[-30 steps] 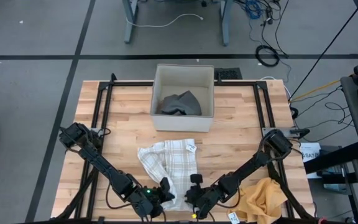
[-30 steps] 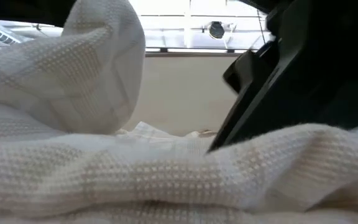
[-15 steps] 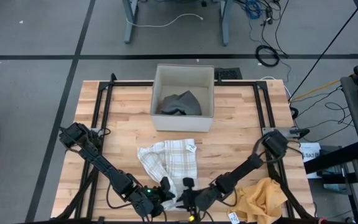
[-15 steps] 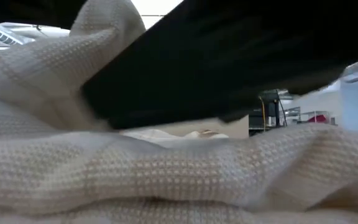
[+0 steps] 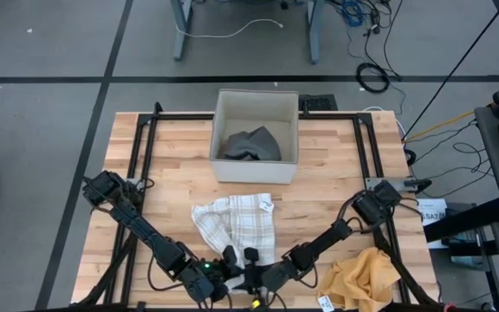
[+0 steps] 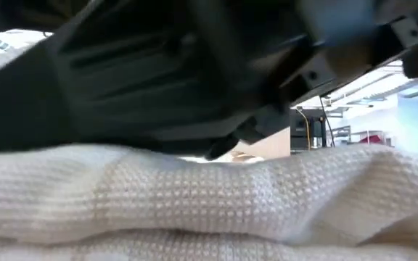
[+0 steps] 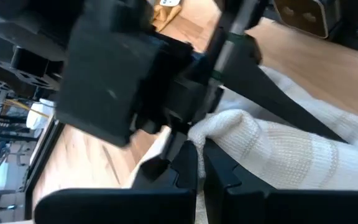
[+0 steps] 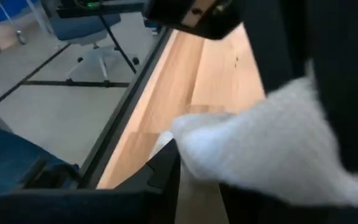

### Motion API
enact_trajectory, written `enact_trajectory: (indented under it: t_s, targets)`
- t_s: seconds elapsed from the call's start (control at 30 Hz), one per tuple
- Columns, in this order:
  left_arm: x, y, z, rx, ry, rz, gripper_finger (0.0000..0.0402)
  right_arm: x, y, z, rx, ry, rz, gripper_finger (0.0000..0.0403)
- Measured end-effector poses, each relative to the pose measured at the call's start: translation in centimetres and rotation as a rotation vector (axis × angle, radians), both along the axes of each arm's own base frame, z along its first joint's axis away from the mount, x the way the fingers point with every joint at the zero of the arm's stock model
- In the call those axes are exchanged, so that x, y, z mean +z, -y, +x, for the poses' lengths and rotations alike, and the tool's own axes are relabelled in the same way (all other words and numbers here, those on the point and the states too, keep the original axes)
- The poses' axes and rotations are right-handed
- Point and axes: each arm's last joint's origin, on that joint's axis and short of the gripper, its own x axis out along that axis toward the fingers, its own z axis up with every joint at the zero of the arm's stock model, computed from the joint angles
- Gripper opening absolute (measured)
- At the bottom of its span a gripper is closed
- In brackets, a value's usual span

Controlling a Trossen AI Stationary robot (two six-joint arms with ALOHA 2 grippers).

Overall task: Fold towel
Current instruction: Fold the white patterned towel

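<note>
Both grippers meet at the towel's [image 5: 236, 227] near edge, the left gripper [image 5: 229, 270] clamped on it and the right gripper [image 5: 251, 270] half-closed on it, seemingly to lift that edge for folding.

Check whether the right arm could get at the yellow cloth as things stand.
Probably yes, but not right now: the yellow cloth lies uncovered beside the right arm, whose right gripper is busy at the towel.

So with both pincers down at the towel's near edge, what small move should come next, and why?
Probably lift that edge and carry it toward the grey bin. The left pincer is shut on the towel, the right pincer grips it beside, and the towel lies crumpled, not yet folded.
</note>
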Motion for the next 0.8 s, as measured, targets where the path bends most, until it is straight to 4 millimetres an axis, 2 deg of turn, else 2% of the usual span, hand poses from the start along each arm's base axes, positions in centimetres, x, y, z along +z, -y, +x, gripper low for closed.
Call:
enact_trajectory:
  t_s: [0.13,0.43,0.8]
  targets:
    - [0.1,0.3,-0.2,0.006,0.018,0.014,0.0003,-1.5,0.2,0.8,-0.024,-0.069,-0.033,0.0089]
    - [1.3,1.4,-0.9,-0.04,0.111,0.009,0.0003,-1.6,0.2,1.0,-0.033,-0.074,-0.017,0.0089]
    - [1.2,0.5,0.3,-0.06,0.08,-0.068,0.0003,-1.5,0.3,1.0,-0.022,-0.043,-0.024,0.0089]
